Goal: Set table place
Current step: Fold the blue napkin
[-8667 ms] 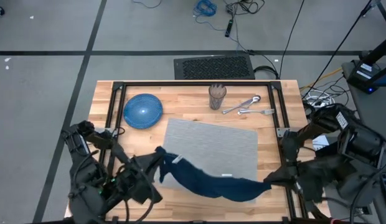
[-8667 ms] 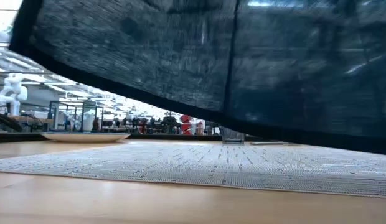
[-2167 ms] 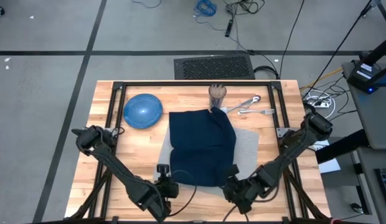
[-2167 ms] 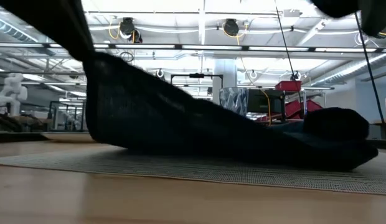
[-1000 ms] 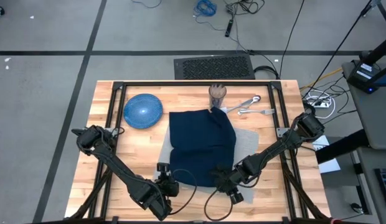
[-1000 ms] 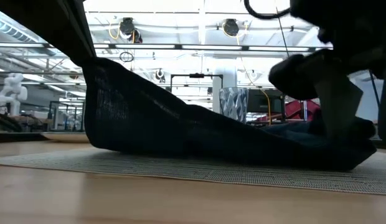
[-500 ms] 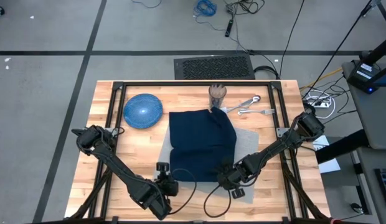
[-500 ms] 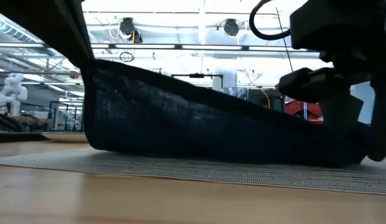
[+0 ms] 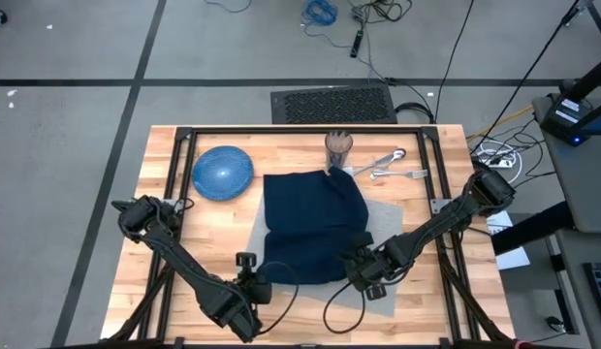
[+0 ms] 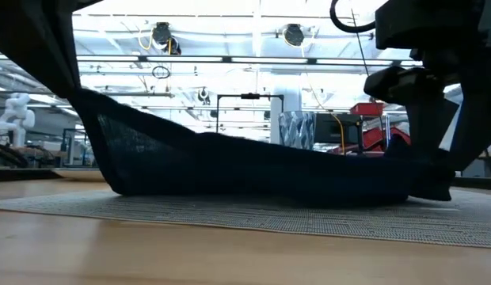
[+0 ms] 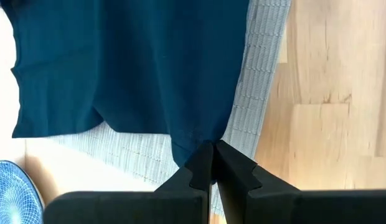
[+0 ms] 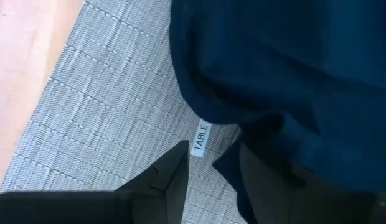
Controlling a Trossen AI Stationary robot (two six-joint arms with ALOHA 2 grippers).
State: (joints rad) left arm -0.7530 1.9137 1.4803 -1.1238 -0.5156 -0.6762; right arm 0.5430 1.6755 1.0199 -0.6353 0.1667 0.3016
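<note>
Lying under both tools (image 9: 250,276) (image 9: 363,274), placemat (image 9: 386,221) (napkin-draped (image 9: 313,225))

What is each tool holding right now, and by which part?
The left tool is shut on the navy napkin at its near left corner. The right tool stands open around the near right corner by the white tag.

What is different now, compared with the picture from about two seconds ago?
The right gripper moved down to the napkin's near right corner. The left gripper, shut on the near left corner, shifted slightly left, pulling the cloth. The placemat, plate, cup and cutlery stayed.
</note>
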